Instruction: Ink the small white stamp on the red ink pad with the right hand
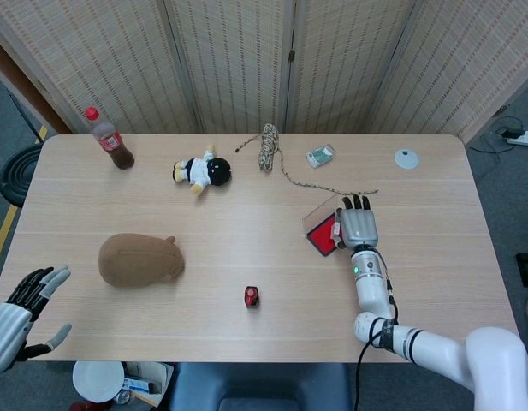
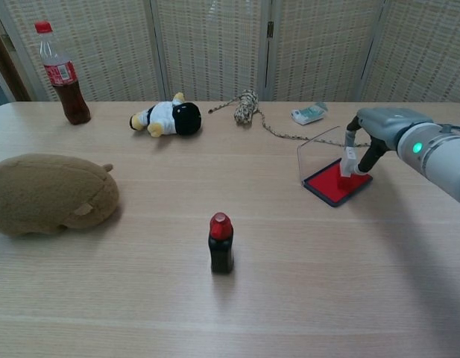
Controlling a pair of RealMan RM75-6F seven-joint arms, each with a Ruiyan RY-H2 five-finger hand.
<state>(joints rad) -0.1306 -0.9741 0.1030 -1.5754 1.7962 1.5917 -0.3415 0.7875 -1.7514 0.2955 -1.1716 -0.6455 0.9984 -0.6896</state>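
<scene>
The red ink pad (image 2: 332, 185) lies on the table right of centre with its clear lid (image 2: 319, 151) standing open behind it; the head view shows the ink pad (image 1: 321, 239) too. My right hand (image 2: 379, 128) pinches the small white stamp (image 2: 349, 164) and holds it down on the pad's right part. From the head view the right hand (image 1: 356, 227) covers the stamp almost wholly. My left hand (image 1: 20, 312) hangs off the table's near left corner, fingers spread, holding nothing.
On the table are a brown plush (image 2: 47, 192), a small red-capped black bottle (image 2: 221, 243), a cola bottle (image 2: 60, 72), a black-and-white doll (image 2: 168, 118), a coiled rope (image 2: 247, 106), a small packet (image 2: 309, 113) and a white disc (image 1: 406, 157).
</scene>
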